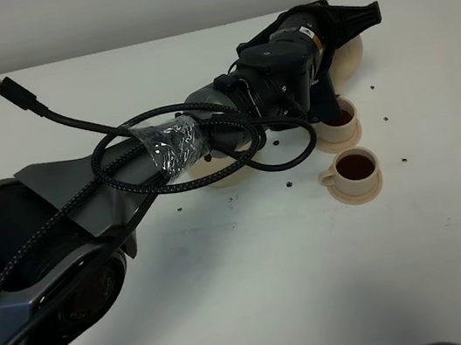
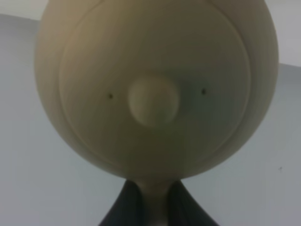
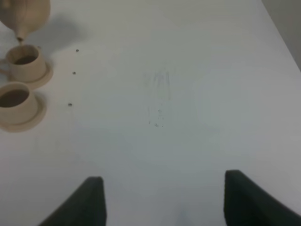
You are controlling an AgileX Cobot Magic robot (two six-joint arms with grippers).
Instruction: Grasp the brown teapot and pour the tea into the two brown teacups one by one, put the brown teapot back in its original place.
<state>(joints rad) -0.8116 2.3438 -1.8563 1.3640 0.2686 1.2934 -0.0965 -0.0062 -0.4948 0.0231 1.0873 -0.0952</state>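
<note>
We find the round, pale tan ceramic teapot (image 1: 351, 59) held aloft and tipped, its short spout just above the farther small tan ceramic teacup (image 1: 343, 121), which holds dark tea. The left gripper (image 2: 154, 209) has its fingers clamped on the loop handle. We judge that the right hold, since smooth ceramic is slick, rigid, breakable and heavier with tea inside. Just beside that teacup stands a matching second teacup (image 1: 357, 169), also full. The wide flat tan saucer (image 1: 218, 177) lies near it, under the arm. Well apart from that teacup, the right gripper (image 3: 164, 202) hovers over the white table (image 3: 188, 94), its fingers spread and empty.
</note>
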